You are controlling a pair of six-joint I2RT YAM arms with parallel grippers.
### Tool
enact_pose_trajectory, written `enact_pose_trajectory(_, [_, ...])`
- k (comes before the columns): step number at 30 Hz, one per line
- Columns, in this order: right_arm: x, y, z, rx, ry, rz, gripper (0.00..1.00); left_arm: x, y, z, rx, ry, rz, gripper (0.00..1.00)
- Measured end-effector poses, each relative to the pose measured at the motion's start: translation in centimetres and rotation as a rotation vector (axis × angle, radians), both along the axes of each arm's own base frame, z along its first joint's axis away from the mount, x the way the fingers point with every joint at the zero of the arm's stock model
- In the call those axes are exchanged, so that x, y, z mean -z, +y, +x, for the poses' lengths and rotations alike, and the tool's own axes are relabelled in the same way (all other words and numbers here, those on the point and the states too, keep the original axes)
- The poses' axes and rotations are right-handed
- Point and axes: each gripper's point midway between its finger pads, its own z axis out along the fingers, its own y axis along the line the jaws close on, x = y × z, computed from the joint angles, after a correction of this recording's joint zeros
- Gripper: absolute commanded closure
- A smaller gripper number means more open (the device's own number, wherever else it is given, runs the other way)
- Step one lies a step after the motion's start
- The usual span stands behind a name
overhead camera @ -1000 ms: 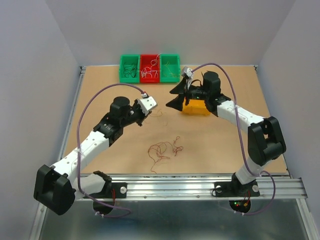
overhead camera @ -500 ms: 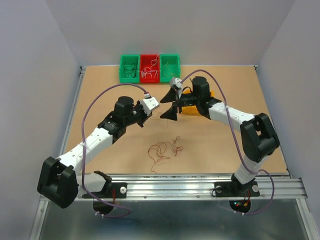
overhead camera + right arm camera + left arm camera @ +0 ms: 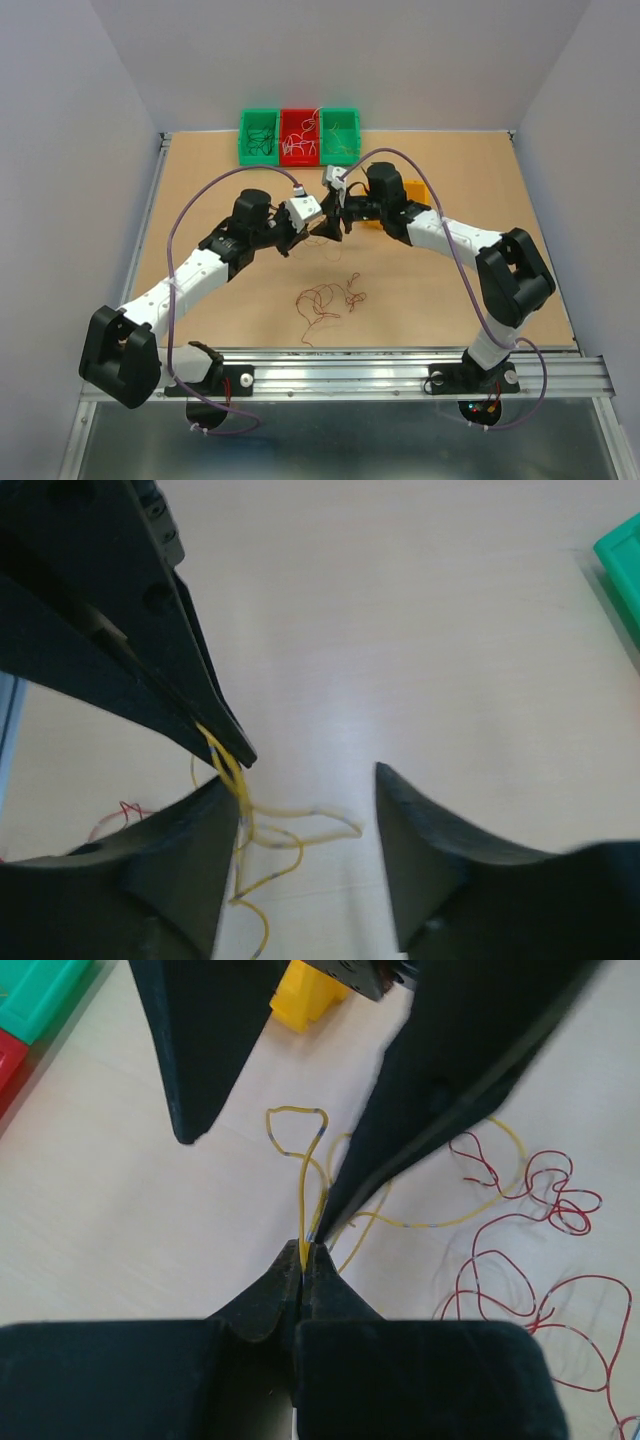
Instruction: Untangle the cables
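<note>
The right arm has swung inward over the past second: the right gripper (image 3: 307, 778) has come away from the yellow bin (image 3: 300, 1005) toward the middle of the desk (image 3: 470, 170), and the left gripper (image 3: 303, 1256) has barely moved sideways, so the two now sit tip to tip just above centre in the top view.

From the left wrist, the left gripper is clenched on a yellow wire (image 3: 304, 1175), which is pinched between its closed tips. The wire rises from the pinch, loops at upper centre and trails off to the right across the desk.

The right gripper stands released with its jaws well apart. In the left wrist view one finger (image 3: 200, 1050) hangs at upper left and the other comes down to the wire just above the pinch. From the right wrist, the same wire drops from the left gripper's tips beside the right gripper's left-hand finger (image 3: 180, 880) and curls on the desk between the jaws, not clamped.

A tangle (image 3: 326, 298) of red and dark wires lies on the desk lower in the top view, well apart from both grippers.

Along the far edge stand a green bin (image 3: 259, 157), a red bin (image 3: 299, 158) and a second green bin (image 3: 340, 156), each holding loose wires.
</note>
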Motion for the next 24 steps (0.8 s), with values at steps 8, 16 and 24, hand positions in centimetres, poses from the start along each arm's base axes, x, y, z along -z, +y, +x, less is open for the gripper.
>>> enact_pose_trajectory(8, [1.1,0.1,-0.9,-0.024,0.002,-0.043,0.99,0.0,0.5,0.3,-0.012,0.014,0.001,0.71])
enact_pose_trajectory(16, [1.1,0.1,2.6,0.137,0.014,-0.073,0.99,-1.5,3.3,2.9,-0.157,-0.036,-0.039,0.04])
enact_pose_trajectory(24, [1.7,-0.3,13.1,0.549,0.051,-0.089,0.99,-7.8,8.9,5.3,-0.384,-0.226,-0.181,0.04])
